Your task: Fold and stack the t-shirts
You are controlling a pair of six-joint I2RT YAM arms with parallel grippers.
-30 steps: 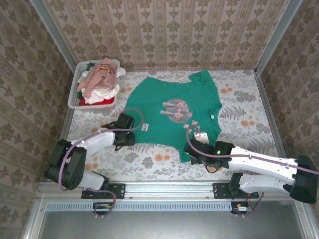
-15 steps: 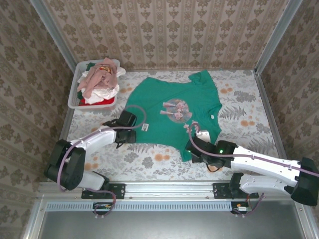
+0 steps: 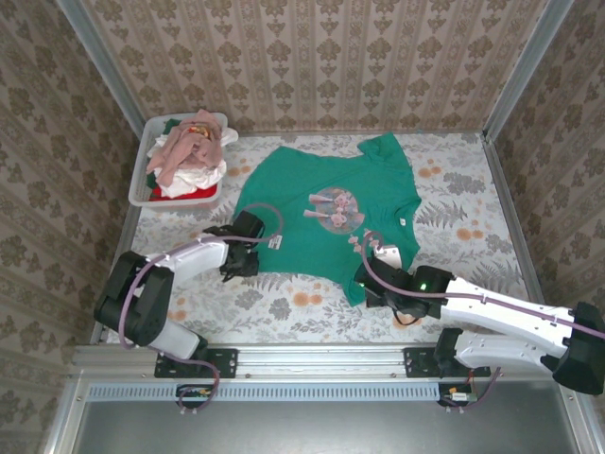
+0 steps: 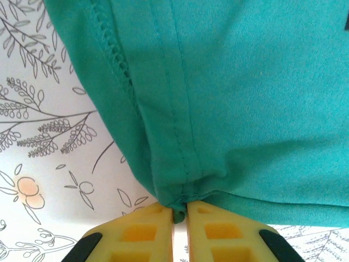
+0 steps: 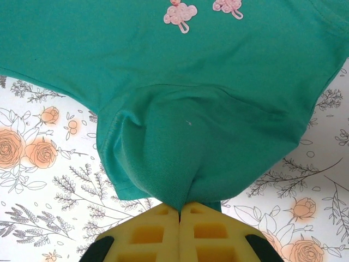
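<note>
Pinching the near edge of the teal-green t-shirt [image 3: 302,189] are both grippers, low over the floral table cover [image 3: 463,199] just beyond the arm bases. The left gripper [image 4: 180,210] has its yellow fingers [image 4: 136,229] drawn almost together, with a stitched corner of the cloth, where a seam meets the hem, caught in the narrow slit between them. In the top view it sits at the shirt's near left corner, just beside a white tag [image 3: 275,242]. The right gripper [image 5: 179,210] has its jaws pressed tight, a bunched tuck of teal cloth nipped at their tips, and the fabric puckers in folds toward them. From above it is at the near right corner of the shirt. Past the grippers the shirt lies spread flat in the middle of the table, the round pink-grey chest print [image 3: 336,208] near its centre and one sleeve reaching toward the far right. Two pink motifs of that print show at the top of the right wrist view. Farther off, at the far left corner, a white plastic tub [image 3: 138,184] holds a heap of other t-shirts [image 3: 189,156]: pink cloth on top, white below it, red at the near side. Patterned wallpaper [image 3: 312,57] closes the back
</note>
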